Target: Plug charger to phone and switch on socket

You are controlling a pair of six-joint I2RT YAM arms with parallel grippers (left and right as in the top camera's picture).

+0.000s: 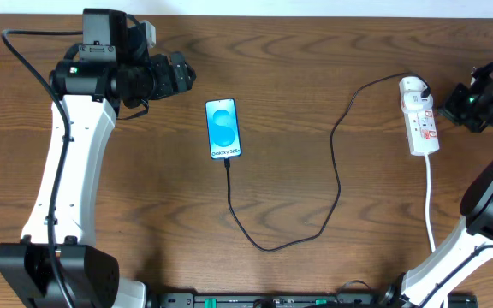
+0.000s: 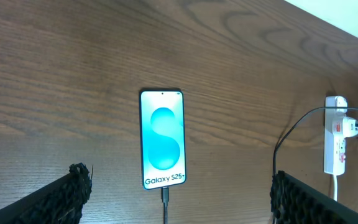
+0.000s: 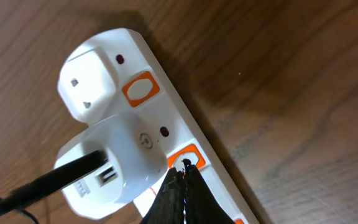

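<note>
The phone (image 1: 223,128) lies face up mid-table, its screen lit blue; it also shows in the left wrist view (image 2: 162,138). The thin black charger cable (image 1: 332,184) is plugged into the phone's near end (image 2: 165,198) and loops right to the white adapter (image 3: 107,163) on the socket strip (image 1: 421,117). My left gripper (image 2: 176,196) is open, held above the table to the left of the phone. My right gripper (image 3: 184,169) is shut, its tips close to an orange switch (image 3: 188,155) of the strip beside the adapter.
A second orange switch (image 3: 140,88) and an empty white socket (image 3: 87,84) sit at the strip's far end. The strip's thick white cord (image 1: 429,201) runs toward the front edge. The left arm (image 1: 75,154) stands along the left side.
</note>
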